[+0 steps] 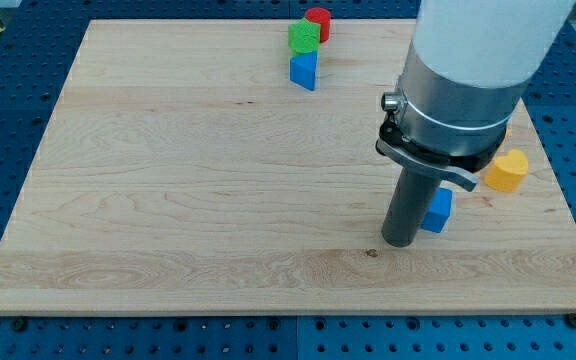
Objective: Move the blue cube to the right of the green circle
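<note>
Your tip sits just left of the blue cube, touching or nearly so.

There are no jaws to open or close here: your tip [400, 241] is a bare rod end resting on the wooden board [168, 200], holding nothing. The blue cube [438, 210] lies just to the view's right of it. The green block [304, 37], its shape unclear, lies well away from the cube toward the view's top and left, with a red block [319, 20] just behind it and a blue wedge [304, 70] just below. A yellow block [507, 171] lies near the cube's upper right. You would likely need to come round to the cube's lower side and push it upward.
</note>
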You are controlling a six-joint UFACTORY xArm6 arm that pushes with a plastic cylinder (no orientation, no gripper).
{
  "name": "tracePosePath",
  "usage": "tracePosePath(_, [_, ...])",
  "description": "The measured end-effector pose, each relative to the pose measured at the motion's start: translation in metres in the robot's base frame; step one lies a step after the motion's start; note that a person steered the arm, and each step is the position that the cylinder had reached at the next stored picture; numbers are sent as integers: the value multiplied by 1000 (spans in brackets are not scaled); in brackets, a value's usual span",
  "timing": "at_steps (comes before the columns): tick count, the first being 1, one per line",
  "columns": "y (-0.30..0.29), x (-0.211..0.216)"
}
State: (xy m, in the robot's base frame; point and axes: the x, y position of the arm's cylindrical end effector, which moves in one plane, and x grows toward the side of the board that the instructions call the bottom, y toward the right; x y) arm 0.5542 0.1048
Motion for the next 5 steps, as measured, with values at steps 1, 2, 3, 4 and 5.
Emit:
tracePosePath(1, [16,0])
tracePosePath(2, [28,1])
tracePosePath(3, [33,1])
tracePosePath(4, [47,-1])
tracePosePath(5, [48,-16])
